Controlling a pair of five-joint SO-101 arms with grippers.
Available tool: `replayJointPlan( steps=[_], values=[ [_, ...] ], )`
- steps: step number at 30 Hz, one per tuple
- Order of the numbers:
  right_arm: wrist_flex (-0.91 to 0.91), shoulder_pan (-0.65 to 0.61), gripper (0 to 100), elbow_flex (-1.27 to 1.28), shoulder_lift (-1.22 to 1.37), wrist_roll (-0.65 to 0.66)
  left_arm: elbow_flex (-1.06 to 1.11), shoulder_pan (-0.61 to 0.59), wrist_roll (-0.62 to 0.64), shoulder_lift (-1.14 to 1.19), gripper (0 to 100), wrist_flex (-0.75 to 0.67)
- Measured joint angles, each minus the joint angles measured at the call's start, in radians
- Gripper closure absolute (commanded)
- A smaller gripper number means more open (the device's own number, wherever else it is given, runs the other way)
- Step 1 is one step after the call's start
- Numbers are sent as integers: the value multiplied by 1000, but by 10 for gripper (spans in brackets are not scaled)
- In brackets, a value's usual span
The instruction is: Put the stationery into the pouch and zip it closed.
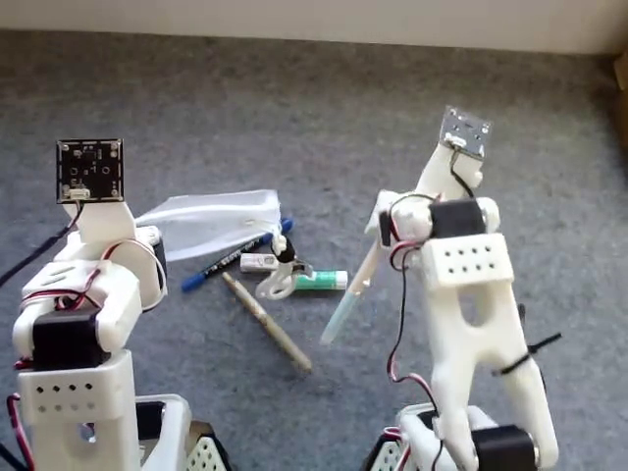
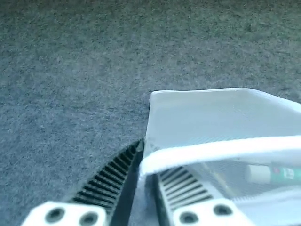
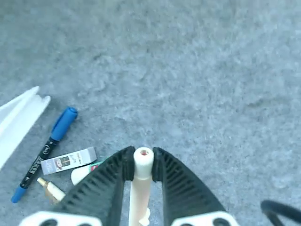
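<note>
The pale pen [image 1: 345,296] hangs slanted from the right hand [image 3: 143,159], which is clamped round its upper end, with the tip pointing down at the grey worktop [image 1: 294,118]. The pouch [image 1: 211,221] lies well off to that hand's left, and the loose blue pen [image 1: 224,259] and glue stick [image 1: 320,281] lie between them. The closed left hand [image 2: 142,153] pinches one edge of the pouch. The pale pen likely needs tipping level and carrying leftward, long axis toward the pouch's near end.

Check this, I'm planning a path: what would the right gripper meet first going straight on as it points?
Likely bare carpet: the right gripper, jaws shut on the white pen, points clear of the blue marker and pouch; depth unclear.
</note>
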Motion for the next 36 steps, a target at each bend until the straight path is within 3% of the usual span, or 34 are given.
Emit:
replayJointPlan(
  steps=[15, 22, 30, 36],
  values=[
    [-6, 0, 994, -11, -382, 89, -161, 44, -2, 61, 992, 64],
    [-163, 0, 994, -41, -519, 118, -347, 41, 5, 327, 992, 132],
    [-428, -3, 994, -41, -624, 146, -397, 41, 66, 379, 992, 158],
    [-606, -186, 994, -41, -632, 146, -397, 41, 80, 379, 992, 158]
  ],
)
